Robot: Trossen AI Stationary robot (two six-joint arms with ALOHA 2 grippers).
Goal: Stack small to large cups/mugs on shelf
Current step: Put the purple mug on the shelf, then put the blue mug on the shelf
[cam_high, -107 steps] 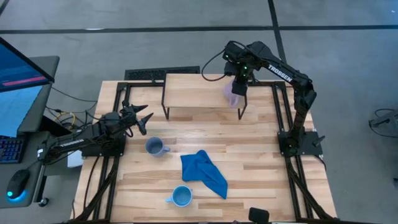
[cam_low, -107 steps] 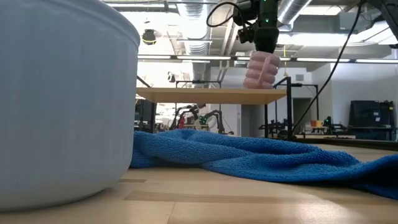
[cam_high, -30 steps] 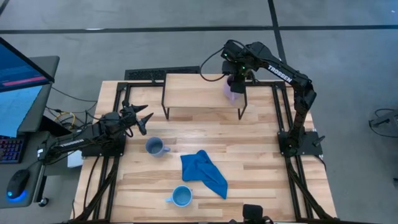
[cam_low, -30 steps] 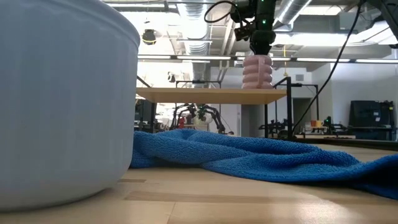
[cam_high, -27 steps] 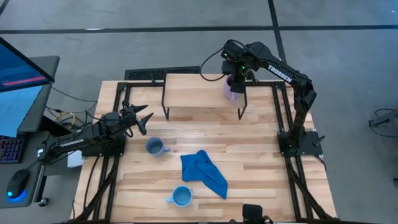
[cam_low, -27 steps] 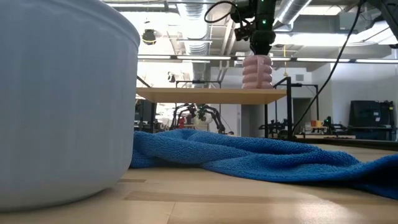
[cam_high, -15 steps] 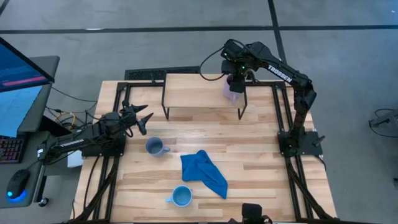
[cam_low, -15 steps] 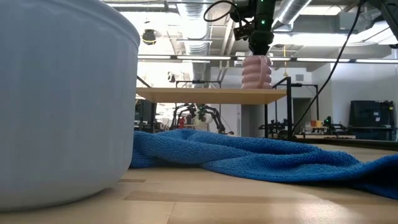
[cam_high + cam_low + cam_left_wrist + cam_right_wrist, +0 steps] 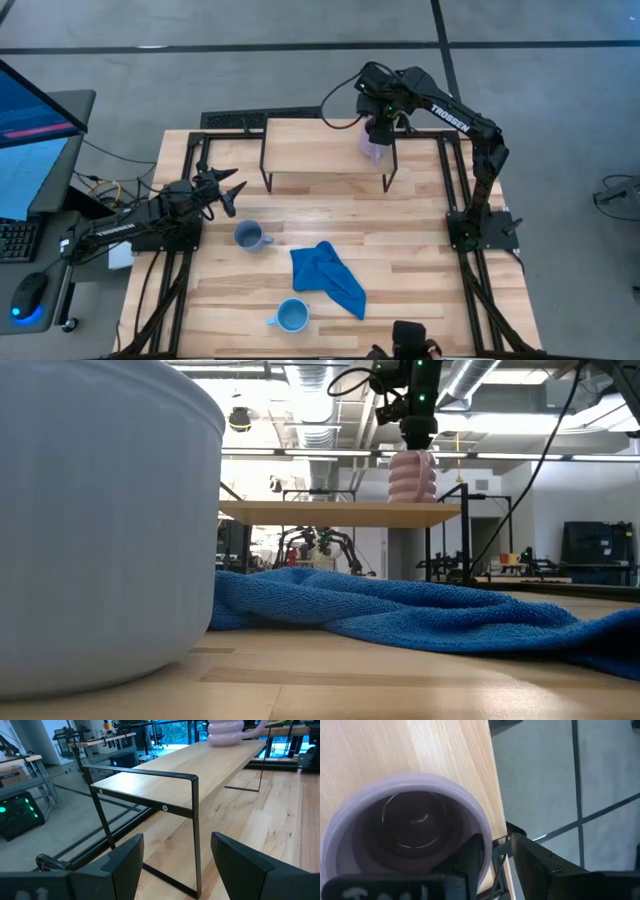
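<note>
High view: the shelf (image 9: 325,146) stands at the table's (image 9: 420,270) 12 o'clock edge. The right gripper (image 9: 377,127) is over the shelf's right end, open around the rim of the pale purple mug (image 9: 372,146), which sits there. The left gripper (image 9: 226,188) waits at the table's 9 o'clock side with its fingers spread wide and nothing between them. The grey-blue mug (image 9: 249,236) stands on the table just toward 5 o'clock from it. The blue cloth (image 9: 328,277) lies near the table's middle, and the bright light blue mug (image 9: 291,316) stands toward 7 o'clock from the cloth.

Low view: the purple mug rests upright on the shelf top, near its right end, with the right gripper coming down onto it from above. The light blue mug fills the left of the picture, and the cloth spreads across the table in front of the shelf.

Left wrist view: the two open fingers (image 9: 121,865) frame the shelf's near end, with the purple mug at the far end.

Right wrist view: one finger (image 9: 469,857) is inside the purple mug and the other outside, open around its wall.
</note>
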